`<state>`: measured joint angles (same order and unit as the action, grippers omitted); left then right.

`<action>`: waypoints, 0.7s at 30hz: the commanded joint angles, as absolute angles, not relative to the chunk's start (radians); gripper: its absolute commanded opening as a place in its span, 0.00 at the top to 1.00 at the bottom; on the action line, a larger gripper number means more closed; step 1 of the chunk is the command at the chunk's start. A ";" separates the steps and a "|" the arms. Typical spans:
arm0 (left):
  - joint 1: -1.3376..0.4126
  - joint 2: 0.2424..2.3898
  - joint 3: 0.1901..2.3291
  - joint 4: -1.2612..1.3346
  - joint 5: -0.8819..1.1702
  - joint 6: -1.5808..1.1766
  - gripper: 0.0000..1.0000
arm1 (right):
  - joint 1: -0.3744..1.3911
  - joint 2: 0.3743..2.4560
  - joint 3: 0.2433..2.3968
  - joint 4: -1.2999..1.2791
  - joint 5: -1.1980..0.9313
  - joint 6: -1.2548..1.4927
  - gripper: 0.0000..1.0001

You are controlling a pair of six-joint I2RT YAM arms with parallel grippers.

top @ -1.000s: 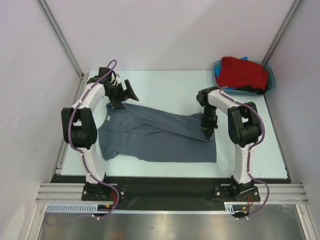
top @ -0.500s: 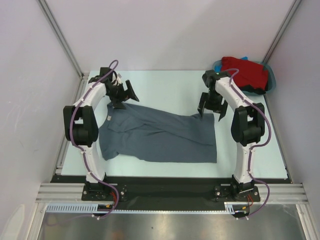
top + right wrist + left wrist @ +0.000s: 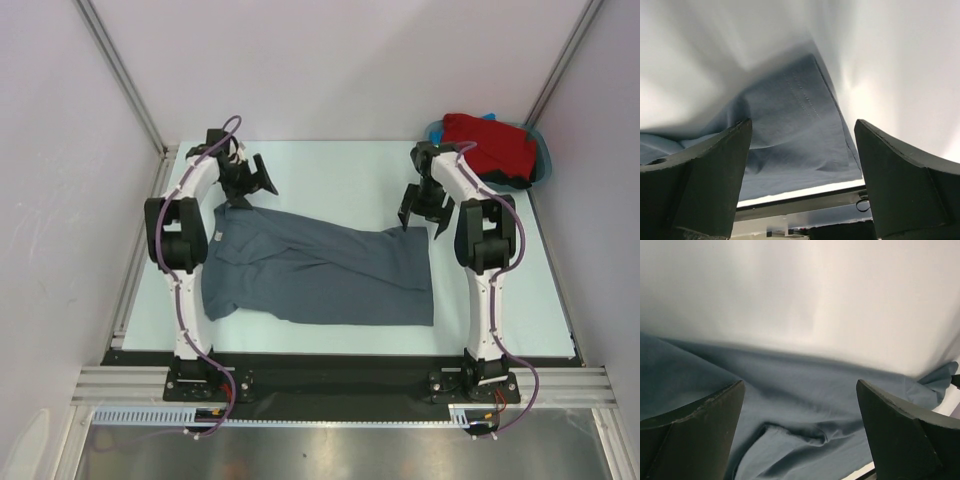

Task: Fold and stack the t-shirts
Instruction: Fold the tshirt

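Note:
The slate-grey t-shirt [image 3: 320, 270] lies spread and creased on the pale table, with one fold running across its middle. My left gripper [image 3: 258, 180] hangs open just beyond its far left corner. In the left wrist view the grey cloth [image 3: 805, 410] lies below the open left gripper [image 3: 800, 385], untouched. My right gripper [image 3: 421, 222] is open over the far right corner. In the right wrist view the hemmed corner of the grey shirt [image 3: 800, 125] shows between the fingers of the right gripper [image 3: 803, 122], and nothing is held. The red t-shirt [image 3: 487, 145] lies heaped at the back right, with blue cloth [image 3: 490, 117] and black cloth [image 3: 515, 182] showing at its edges.
A teal tub [image 3: 543, 160] in the back right corner holds the red heap. Pale walls with metal posts [image 3: 120, 75] close in the table on three sides. A black rail [image 3: 330, 365] runs along the near edge by the arm bases.
My right gripper has opened, let go of the grey shirt's right side, and moved away toward the far right corner. My left gripper has drawn back slightly toward the far edge, still open.

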<state>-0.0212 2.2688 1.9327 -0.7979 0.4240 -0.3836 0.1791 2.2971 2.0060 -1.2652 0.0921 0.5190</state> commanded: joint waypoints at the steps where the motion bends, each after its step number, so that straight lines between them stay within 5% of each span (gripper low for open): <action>1: -0.008 2.316 2.023 -0.810 0.406 -0.380 0.00 | 0.163 2.312 2.075 -1.253 0.066 0.497 0.12; 21: -0.003 2.353 1.882 -0.824 0.434 -0.316 0.00 | 0.117 2.367 2.112 -1.279 0.035 0.477 0.13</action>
